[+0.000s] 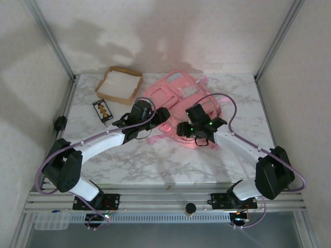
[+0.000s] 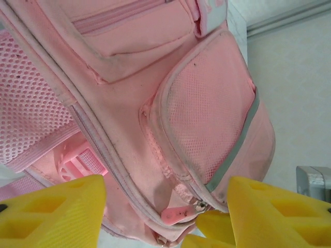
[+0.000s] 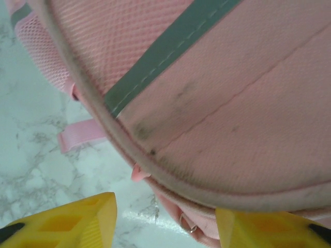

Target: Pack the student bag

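Bag edge beneath left claw and right claw

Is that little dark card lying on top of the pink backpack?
No, the card lies on the bare marble table, off to the left of the student bag.

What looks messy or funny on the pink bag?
The student bag has dark smudges on its pink fabric, just beside the grey stripe near its rounded edge. It looks grubby there, not torn. Nothing looks spilled.
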Action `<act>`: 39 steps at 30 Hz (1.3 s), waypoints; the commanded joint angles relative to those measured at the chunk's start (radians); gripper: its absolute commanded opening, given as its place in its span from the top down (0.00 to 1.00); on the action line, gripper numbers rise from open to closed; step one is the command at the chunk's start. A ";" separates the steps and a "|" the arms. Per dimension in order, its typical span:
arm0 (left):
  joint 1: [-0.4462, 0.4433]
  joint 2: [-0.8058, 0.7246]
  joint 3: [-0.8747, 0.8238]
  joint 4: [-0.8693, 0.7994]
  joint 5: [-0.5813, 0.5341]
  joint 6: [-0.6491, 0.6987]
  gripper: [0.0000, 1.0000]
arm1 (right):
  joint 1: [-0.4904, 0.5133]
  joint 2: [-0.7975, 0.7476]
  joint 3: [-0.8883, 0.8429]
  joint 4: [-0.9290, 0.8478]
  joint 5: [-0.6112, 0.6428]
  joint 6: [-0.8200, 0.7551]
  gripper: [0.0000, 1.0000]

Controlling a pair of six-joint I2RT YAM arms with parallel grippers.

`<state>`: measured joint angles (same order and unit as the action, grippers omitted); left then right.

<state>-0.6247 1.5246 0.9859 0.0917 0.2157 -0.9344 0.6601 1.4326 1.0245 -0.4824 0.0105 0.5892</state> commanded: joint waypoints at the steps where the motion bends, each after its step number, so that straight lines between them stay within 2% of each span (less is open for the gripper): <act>1: 0.006 -0.003 -0.007 0.055 -0.041 -0.029 0.37 | 0.028 0.014 0.048 -0.028 0.069 0.066 0.48; 4: 0.007 0.006 -0.008 0.075 -0.042 -0.030 0.37 | 0.030 0.031 0.062 -0.031 0.080 0.096 0.52; 8: 0.006 0.013 0.005 0.066 -0.050 -0.021 0.38 | 0.100 0.065 0.103 -0.027 0.103 0.149 0.57; 16: 0.007 0.019 0.005 0.052 -0.058 -0.016 0.38 | 0.100 0.106 0.057 0.048 0.141 0.275 0.66; 19: 0.006 0.028 0.005 0.060 -0.052 -0.020 0.38 | 0.100 0.125 0.055 0.084 0.167 0.290 0.73; 21: 0.006 0.031 0.008 0.059 -0.049 -0.020 0.38 | 0.094 0.132 0.051 0.092 0.191 0.296 0.74; 22: 0.007 0.030 0.007 0.060 -0.049 -0.020 0.38 | 0.092 0.134 0.051 0.090 0.209 0.302 0.74; 24: 0.006 0.031 0.008 0.062 -0.046 -0.020 0.38 | 0.085 0.137 0.049 0.088 0.231 0.304 0.68; 30: 0.004 0.036 0.014 0.052 -0.048 -0.017 0.38 | 0.072 0.129 0.012 0.123 0.234 0.376 0.69; 32: 0.005 0.038 0.014 0.054 -0.048 -0.018 0.38 | 0.065 0.121 -0.009 0.141 0.219 0.428 0.60; 39: 0.000 0.035 0.013 0.045 -0.054 -0.015 0.38 | 0.059 0.087 -0.075 0.196 0.224 0.546 0.63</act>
<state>-0.6247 1.5532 0.9859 0.1371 0.1780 -0.9508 0.7391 1.5379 0.9798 -0.2817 0.1848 1.0512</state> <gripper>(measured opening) 0.624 0.382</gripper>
